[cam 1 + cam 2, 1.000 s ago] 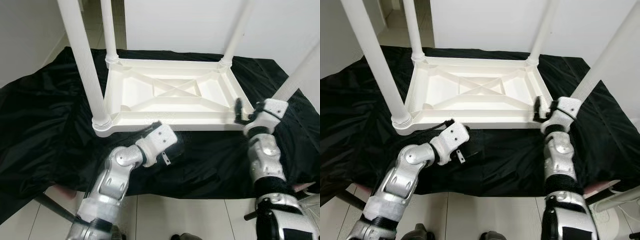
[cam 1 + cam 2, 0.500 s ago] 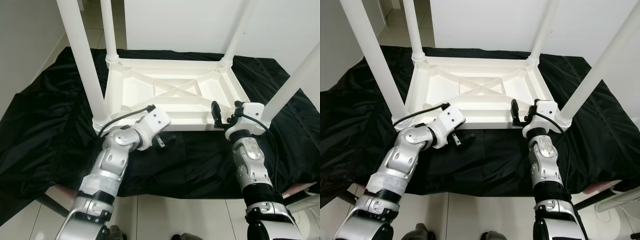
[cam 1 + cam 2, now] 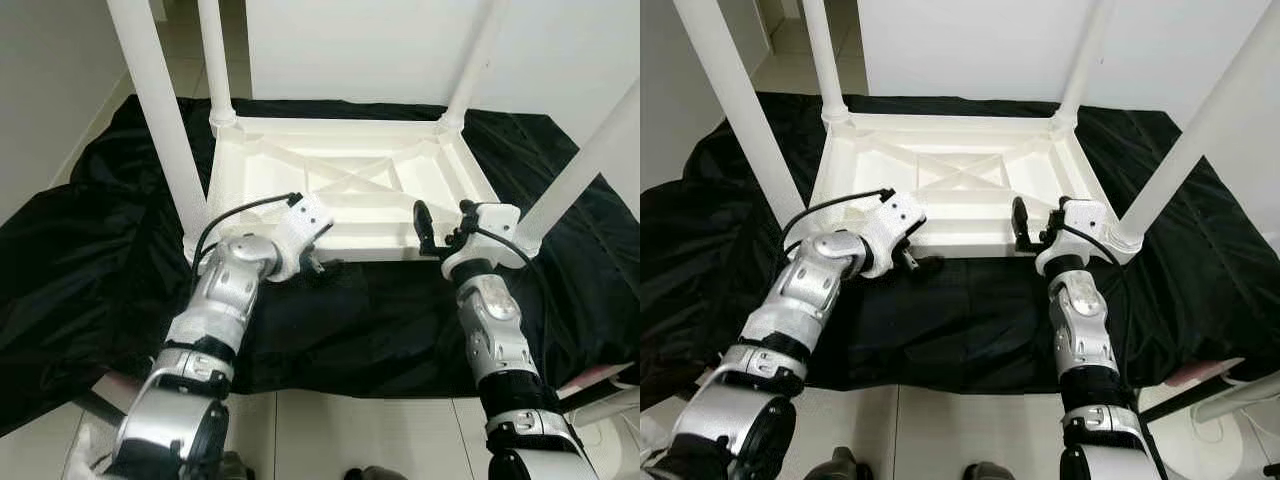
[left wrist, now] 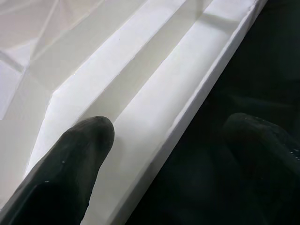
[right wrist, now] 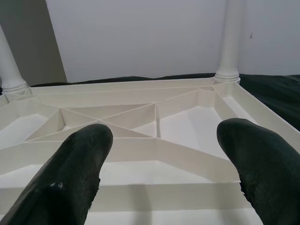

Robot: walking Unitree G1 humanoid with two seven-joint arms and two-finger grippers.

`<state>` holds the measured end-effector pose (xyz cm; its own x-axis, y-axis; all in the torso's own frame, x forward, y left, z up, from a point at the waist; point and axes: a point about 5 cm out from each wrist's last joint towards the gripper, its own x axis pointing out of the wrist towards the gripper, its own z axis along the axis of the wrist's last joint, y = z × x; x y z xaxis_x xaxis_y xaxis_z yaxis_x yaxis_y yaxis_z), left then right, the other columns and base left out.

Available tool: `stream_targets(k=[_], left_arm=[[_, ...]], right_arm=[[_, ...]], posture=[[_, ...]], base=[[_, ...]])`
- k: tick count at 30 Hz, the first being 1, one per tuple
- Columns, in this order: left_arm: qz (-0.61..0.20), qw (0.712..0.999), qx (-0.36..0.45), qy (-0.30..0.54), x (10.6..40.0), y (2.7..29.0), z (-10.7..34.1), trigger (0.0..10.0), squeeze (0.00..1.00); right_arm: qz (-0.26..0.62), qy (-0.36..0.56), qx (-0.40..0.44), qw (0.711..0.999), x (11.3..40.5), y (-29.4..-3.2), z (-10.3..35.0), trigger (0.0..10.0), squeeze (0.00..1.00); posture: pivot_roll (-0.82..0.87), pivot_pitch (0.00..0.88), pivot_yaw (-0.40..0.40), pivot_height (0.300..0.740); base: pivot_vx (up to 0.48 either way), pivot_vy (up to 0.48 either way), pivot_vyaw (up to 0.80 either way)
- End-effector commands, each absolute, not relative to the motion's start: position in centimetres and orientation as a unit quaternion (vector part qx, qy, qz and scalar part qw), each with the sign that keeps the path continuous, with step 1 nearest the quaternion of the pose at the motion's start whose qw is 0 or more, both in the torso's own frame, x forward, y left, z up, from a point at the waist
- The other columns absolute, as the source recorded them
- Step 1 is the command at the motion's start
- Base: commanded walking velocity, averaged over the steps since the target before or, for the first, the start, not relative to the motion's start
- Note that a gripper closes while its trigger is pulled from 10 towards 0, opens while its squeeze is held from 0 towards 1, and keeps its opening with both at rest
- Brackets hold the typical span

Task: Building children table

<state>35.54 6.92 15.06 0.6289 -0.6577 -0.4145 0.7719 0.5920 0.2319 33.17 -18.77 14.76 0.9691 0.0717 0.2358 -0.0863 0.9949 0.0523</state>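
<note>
The white plastic children table lies upside down on a black cloth, with its legs pointing up, among them the near-left leg and the near-right leg. My left gripper is open at the table's near rim. One finger lies over the white rim and the other is over the cloth. My right gripper is open at the near rim, right of the middle. Its fingers face the ribbed underside from just outside the rim.
The cloth covers a low surface whose front edge ends above the pale tiled floor. A white wall stands behind the table. A metal support bar shows under the cloth's front left edge.
My left gripper has moved forward from the cloth onto the table's near rim. My right gripper has shifted left from the near-right corner toward the middle of the rim.
</note>
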Motion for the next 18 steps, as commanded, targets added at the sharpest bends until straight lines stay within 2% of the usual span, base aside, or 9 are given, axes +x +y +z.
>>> stream_targets(k=[1, 7, 9, 11, 13, 14, 16, 17, 18], left_arm=[[-0.181, 0.949, 0.228, 0.119, 37.1, 8.9, 15.1, 10.0, 0.0], [-0.17, 0.942, 0.24, 0.161, 37.1, 10.2, 13.8, 10.0, 0.0], [-0.175, 0.942, 0.233, 0.168, 37.1, 10.2, 13.6, 9.1, 0.0], [-0.181, 0.941, 0.23, 0.171, 37.0, 10.3, 13.4, 4.4, 0.0], [-0.182, 0.941, 0.23, 0.171, 36.9, 10.3, 13.4, 4.4, 0.0], [-0.184, 0.942, 0.227, 0.168, 37.0, 10.3, 13.5, 1.8, 0.0], [-0.184, 0.942, 0.226, 0.167, 37.0, 10.3, 13.5, 1.3, 0.0], [-0.188, 0.943, 0.222, 0.164, 37.0, 10.1, 13.7, 0.0, 0.0], [-0.191, 0.943, 0.22, 0.161, 36.9, 10.0, 13.8, 0.0, 0.0]], right_arm=[[0.041, -0.115, 0.029, 0.992, 33.2, -18.6, 14.9, 10.0, 0.0], [0.039, -0.115, 0.029, 0.992, 33.2, -18.6, 14.9, 10.0, 0.0], [0.037, -0.114, 0.029, 0.992, 33.1, -18.6, 14.9, 10.0, 0.0], [0.036, -0.112, 0.029, 0.993, 33.1, -18.7, 14.8, 10.0, 0.0], [0.036, -0.112, 0.029, 0.993, 33.1, -18.7, 14.8, 10.0, 0.0], [0.035, -0.111, 0.029, 0.993, 33.1, -18.7, 14.8, 10.0, 0.0], [0.035, -0.11, 0.029, 0.993, 33.2, -18.7, 14.9, 10.0, 0.0], [0.035, -0.111, 0.029, 0.993, 33.2, -18.6, 14.9, 10.0, 0.0], [0.035, -0.111, 0.029, 0.993, 33.2, -18.5, 14.9, 10.0, 0.0]], posture=[[-0.03, 0.011, -0.008, 0.74], [-0.03, 0.013, -0.001, 0.74], [-0.03, 0.013, -0.001, 0.74], [-0.03, 0.013, -0.001, 0.74], [-0.03, 0.016, -0.001, 0.74], [-0.03, 0.016, -0.001, 0.74], [-0.03, 0.016, -0.001, 0.74], [-0.02, 0.015, -0.002, 0.74], [-0.02, 0.015, -0.002, 0.74]], base=[[0.0, 0.0, 0.0], [0.0, 0.0, 0.0], [0.0, 0.0, 0.0], [0.0, 0.0, 0.0], [0.0, 0.0, 0.0], [0.0, 0.0, 0.0], [0.0, 0.0, 0.0], [0.0, 0.0, 0.0], [0.0, 0.0, 0.0]])
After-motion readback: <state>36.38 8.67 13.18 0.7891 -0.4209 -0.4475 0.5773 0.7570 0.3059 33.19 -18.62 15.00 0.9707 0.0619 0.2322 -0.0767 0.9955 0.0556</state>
